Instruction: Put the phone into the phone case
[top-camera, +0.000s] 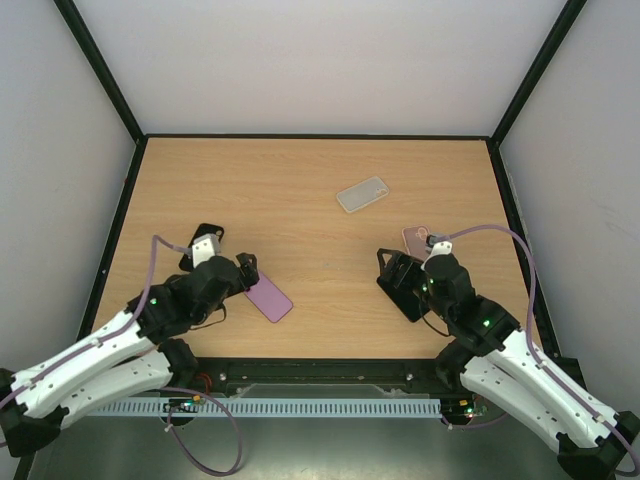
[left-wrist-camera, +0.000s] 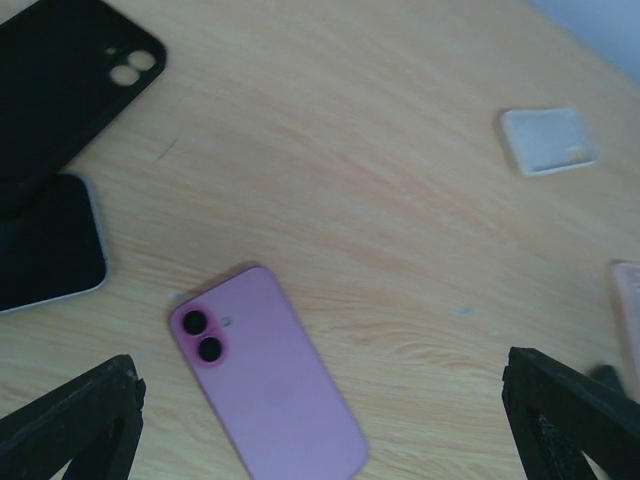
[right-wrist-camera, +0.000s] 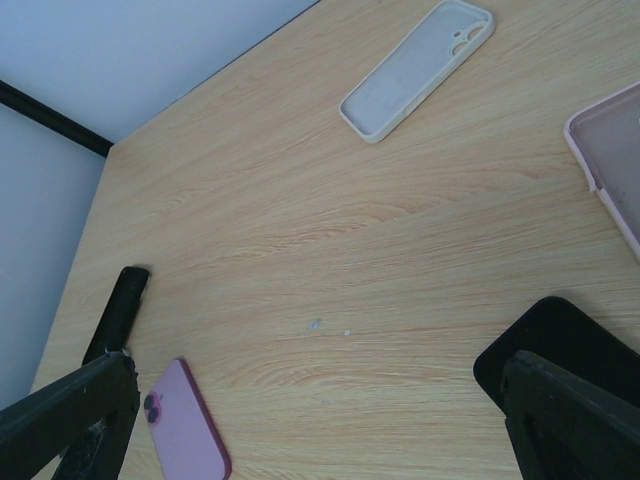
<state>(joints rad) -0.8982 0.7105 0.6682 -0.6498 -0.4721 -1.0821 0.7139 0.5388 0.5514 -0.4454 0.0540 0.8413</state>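
A pink-purple phone (top-camera: 270, 298) lies back up on the wooden table, its two camera lenses showing in the left wrist view (left-wrist-camera: 265, 375); it also shows at the lower left for the right wrist (right-wrist-camera: 186, 428). A black phone case (left-wrist-camera: 60, 80) with a camera cutout lies at the far left, and a black phone (left-wrist-camera: 45, 245) rests beside it. My left gripper (top-camera: 228, 272) hovers open above the pink-purple phone (left-wrist-camera: 320, 445), holding nothing. My right gripper (top-camera: 403, 283) is open and empty over the table (right-wrist-camera: 320, 430).
A whitish case (top-camera: 362, 194) lies hollow side up toward the back, also visible as the whitish case (right-wrist-camera: 418, 68). A pink case (top-camera: 415, 240) sits beside the right wrist. A flat black item (right-wrist-camera: 560, 340) lies under the right finger. Black frame rails edge the table.
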